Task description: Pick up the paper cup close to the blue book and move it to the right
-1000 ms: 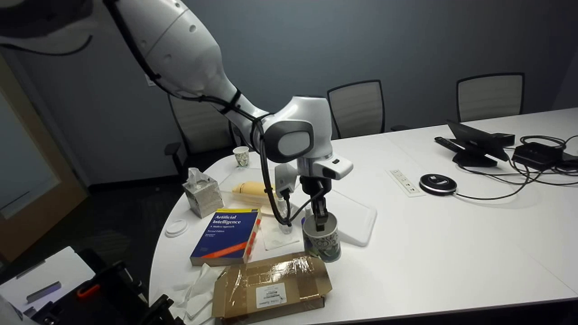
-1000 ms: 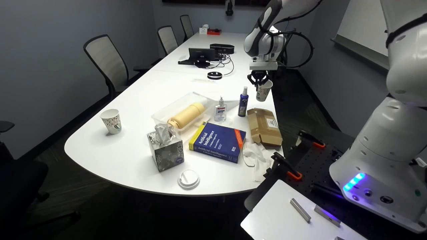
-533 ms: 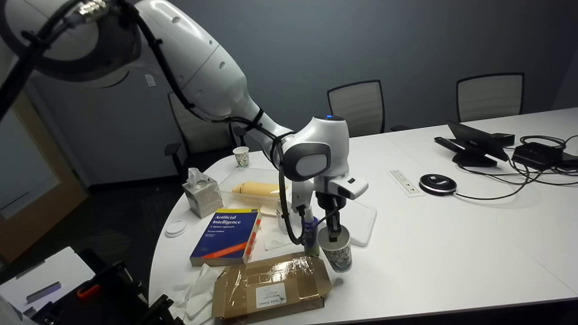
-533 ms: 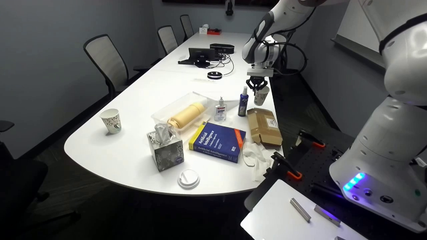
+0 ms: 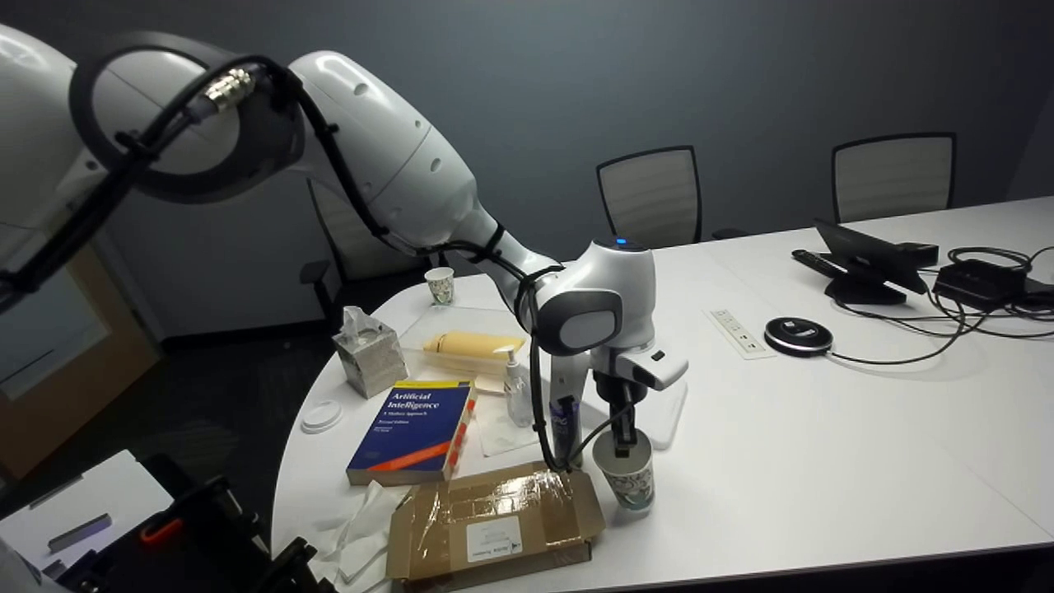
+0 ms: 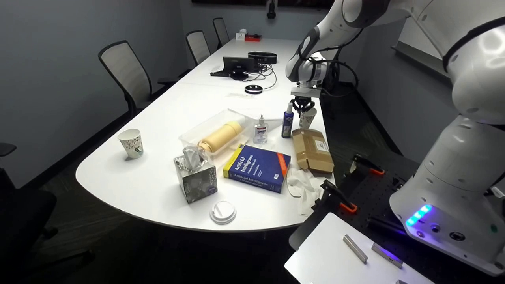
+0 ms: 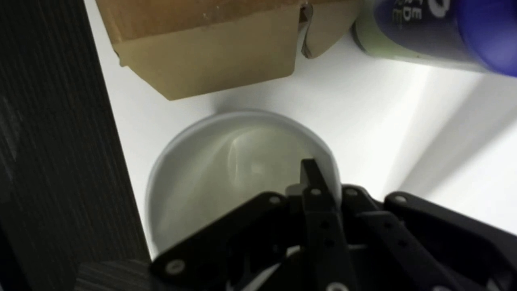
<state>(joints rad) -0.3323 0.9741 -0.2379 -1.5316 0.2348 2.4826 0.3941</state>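
The paper cup is off-white with a leafy print. It also shows in an exterior view and from above in the wrist view. My gripper is shut on its rim, one finger inside and one outside; it also shows in the wrist view. The cup is nearly upright, at or just above the table beyond the cardboard box; I cannot tell whether its base touches. The blue book lies flat on the table, apart from the cup, also in an exterior view.
The cardboard box and blue spray bottle stand close to the held cup. The table edge runs close by it in the wrist view. A sanitizer bottle, tissue box, clear bin and another paper cup are farther off.
My gripper has lowered with the cup, bringing it down to table level. In an exterior view both have also shifted right and nearer the front table edge. The other objects have not moved.
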